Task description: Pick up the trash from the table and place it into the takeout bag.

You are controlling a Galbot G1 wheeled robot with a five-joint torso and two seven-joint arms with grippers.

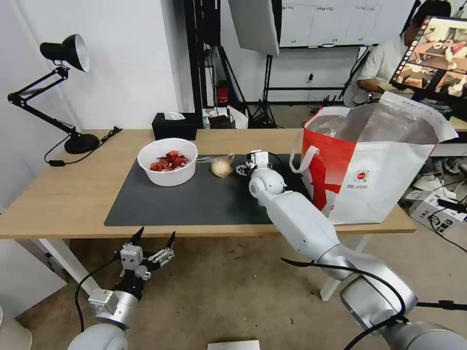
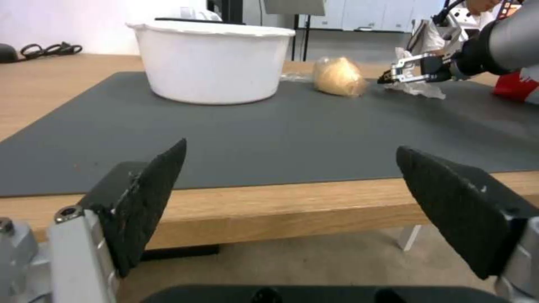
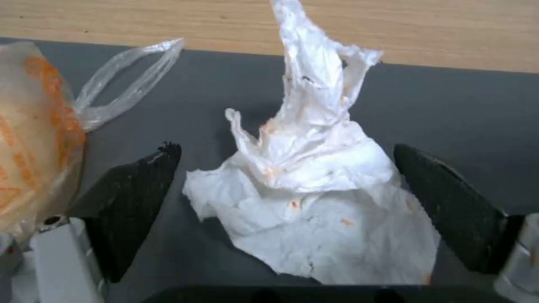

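Here, right end effector (image 3: 286,202): jaws spread wide, one on each side of the crumpled tissue (image 3: 314,202), not gripping it.
Tissue: on the grey mat (image 1: 194,199) toward its far edge, just beside the clear bag with a yellowish lump (image 1: 222,167).
Left end effector (image 1: 153,239): released, hanging off the worktop (image 1: 63,194) before its near edge.
White bowl (image 1: 168,163): on the mat's far left.
Takeout bag (image 1: 379,180): upright, mouth open, at the worktop's right end.
Open room: bare mat between bowl and near edge.
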